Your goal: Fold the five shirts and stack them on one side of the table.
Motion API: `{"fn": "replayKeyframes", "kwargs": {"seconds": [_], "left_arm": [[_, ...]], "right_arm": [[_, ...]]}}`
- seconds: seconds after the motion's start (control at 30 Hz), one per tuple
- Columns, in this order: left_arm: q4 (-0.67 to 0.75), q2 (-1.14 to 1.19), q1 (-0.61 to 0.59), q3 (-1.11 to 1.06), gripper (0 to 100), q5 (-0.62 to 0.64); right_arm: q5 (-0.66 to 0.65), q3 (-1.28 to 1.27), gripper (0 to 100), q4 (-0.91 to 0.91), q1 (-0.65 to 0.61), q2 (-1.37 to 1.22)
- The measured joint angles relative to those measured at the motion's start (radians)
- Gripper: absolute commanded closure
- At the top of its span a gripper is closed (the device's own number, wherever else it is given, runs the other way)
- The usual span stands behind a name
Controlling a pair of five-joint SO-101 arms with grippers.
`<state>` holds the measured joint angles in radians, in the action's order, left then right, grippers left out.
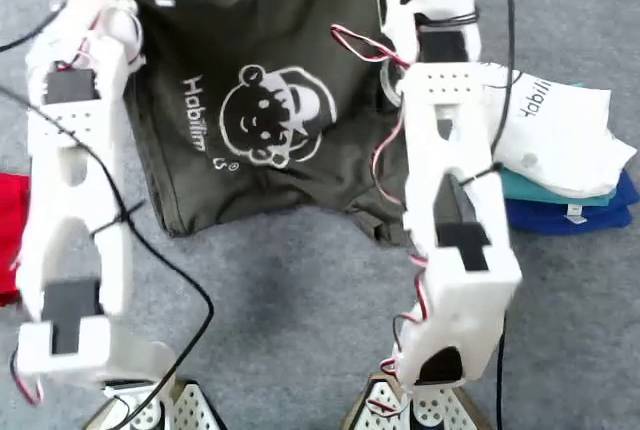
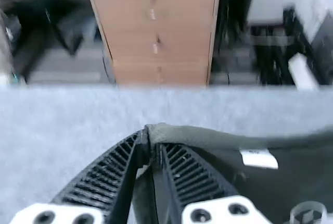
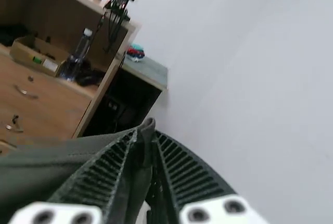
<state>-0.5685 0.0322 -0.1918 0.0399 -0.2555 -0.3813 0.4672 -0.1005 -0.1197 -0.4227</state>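
We're counting 5 shirts. 1 dark green shirt [image 1: 260, 140] w/ a white cartoon print is held up by its far edge, print in view, over the far middle of the grey bench [image 1: 300, 290]. We're pinching it at 2 spots. The left hand [image 2: 151, 141] is clenching a far corner of it, near the white label [image 2: 258, 159], well above the bench. The right hand [image 3: 148, 130] is clenching another edge of the cloth, w/ fabric bunching between its ribbed fingers [image 3: 182, 166].

On the bench's right side we're seeing 3 folded shirts in 1 stack: white shirt [image 1: 560, 130] on top, teal shirt [image 1: 540, 190] under it, blue shirt [image 1: 570, 215] at the bottom, each touching the next. The stack is sitting just beside the green shirt's right side, partly behind the right arm [image 1: 450, 200].

At the bench's left edge 1 red shirt [image 1: 10, 220] is poking in, well apart from the stack; we can't tell if it's folded.

Beyond the bench 1 wooden drawer cabinet [image 2: 156, 31] is standing. 1 bottle [image 3: 73, 60] is standing in the room behind the right hand.
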Motion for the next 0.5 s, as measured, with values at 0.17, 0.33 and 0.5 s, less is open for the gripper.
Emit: {"fn": "replayKeyframes", "kwargs": {"seconds": [0.17,0.33,0.5], "left_arm": [[0.063,0.229,0.000,0.091,98,0.000],[0.046,0.408,-0.011,0.264,98,0.000],[-0.078,0.497,-0.021,0.465,98,0.000]], "right_arm": [[0.000,0.126,99.7,-0.014,-0.002,-0.170],[0.000,0.305,99.7,-0.115,0.000,-0.351],[0.000,0.559,99.7,-0.221,0.000,-0.539]]}}
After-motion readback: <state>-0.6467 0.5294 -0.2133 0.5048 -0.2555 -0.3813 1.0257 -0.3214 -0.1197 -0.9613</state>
